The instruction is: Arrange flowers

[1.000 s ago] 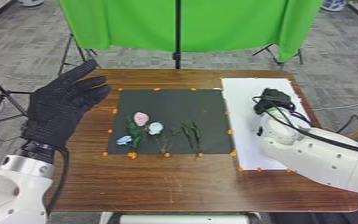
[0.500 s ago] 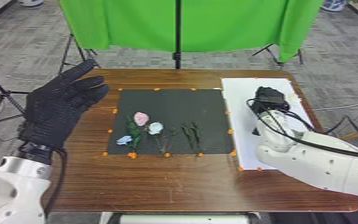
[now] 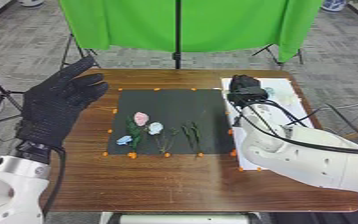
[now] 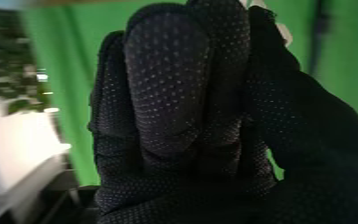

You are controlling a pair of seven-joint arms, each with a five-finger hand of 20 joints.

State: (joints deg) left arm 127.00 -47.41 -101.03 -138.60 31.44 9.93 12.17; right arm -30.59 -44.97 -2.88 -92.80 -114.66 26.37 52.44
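The table carries a dark mat with the white sheet along its right side. The right hand is over the far part of the sheet, close to the seam with the mat, and the table's far edge is just past its fingertips. Black cables run over the right arm, which crosses the near part of the sheet. The left hand is raised at the table's left edge, outside the mat; the whole width of the mat lies between the two hands.

In the right wrist view the right hand's fingers stand nearly straight and close together, the thumb drawn in against them. A pale thing shows at the thumb tip, pinched there; too little of it is visible to say what it is. The left hand is loosely open, holding nothing.

The pink flower lies on the mat's left half, the white flower just beside it and the blue flower nearer the left edge. Green stems lie to their right, well apart from the right hand.
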